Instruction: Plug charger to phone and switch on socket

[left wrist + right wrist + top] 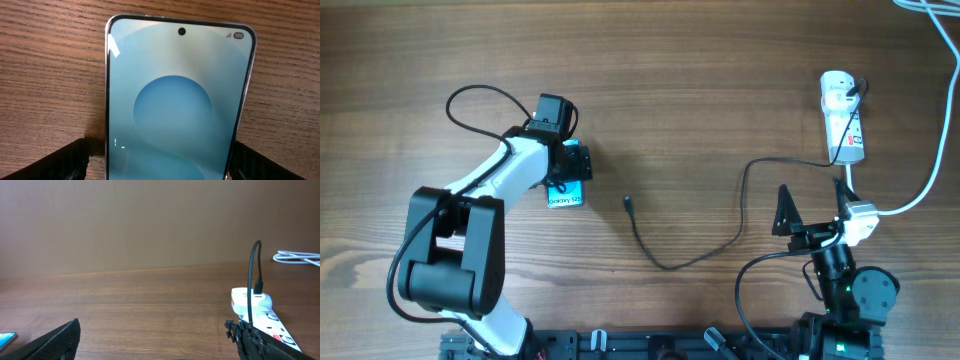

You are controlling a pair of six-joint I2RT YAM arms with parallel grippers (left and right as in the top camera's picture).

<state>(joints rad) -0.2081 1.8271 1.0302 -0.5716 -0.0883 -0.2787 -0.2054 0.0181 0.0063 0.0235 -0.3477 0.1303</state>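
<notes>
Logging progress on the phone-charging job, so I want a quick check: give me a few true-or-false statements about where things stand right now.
1. The charger's tip is plugged into the phone. False: it lies on the table, apart from the phone.
2. The left gripper straddles the phone. True.
3. The charger's plug sits in the socket. True.
4. The right gripper grips the charger's tip. False: it is open and empty.
</notes>
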